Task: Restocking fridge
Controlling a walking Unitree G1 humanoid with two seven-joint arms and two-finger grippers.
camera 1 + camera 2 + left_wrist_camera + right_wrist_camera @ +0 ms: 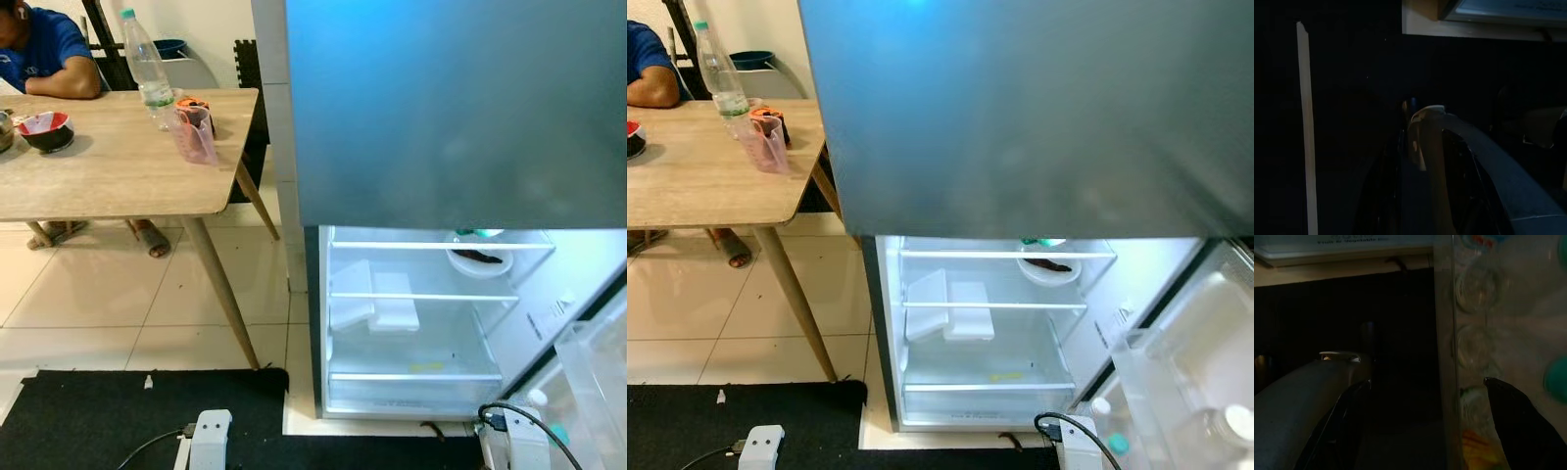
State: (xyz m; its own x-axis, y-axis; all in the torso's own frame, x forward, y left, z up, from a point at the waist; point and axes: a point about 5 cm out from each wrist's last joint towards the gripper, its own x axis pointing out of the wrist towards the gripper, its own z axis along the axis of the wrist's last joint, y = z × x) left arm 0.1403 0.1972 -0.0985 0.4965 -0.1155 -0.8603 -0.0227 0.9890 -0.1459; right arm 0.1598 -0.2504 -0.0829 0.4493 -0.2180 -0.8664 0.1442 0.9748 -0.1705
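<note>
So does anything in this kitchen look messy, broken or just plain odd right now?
Nothing looks spilled or broken. The one oddity is the silver fridge: its lower door stands wide open, showing nearly bare glass shelves, with a white bowl of dark food on the second one down and white containers lower down. On the wooden table, the clear plastic bottle stands upright.

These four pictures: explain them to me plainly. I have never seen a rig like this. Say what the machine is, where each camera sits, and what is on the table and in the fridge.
A two-armed robot faces an open fridge. The two bright pictures come from its head, looking down. The two dark ones come from wrist cameras on its hanging arms.

On the wooden table stand a water bottle, a pink pitcher and a bowl; a person sits behind it. Inside the fridge, a bowl of food sits on the second shelf down. Neither gripper visibly holds anything.
</note>
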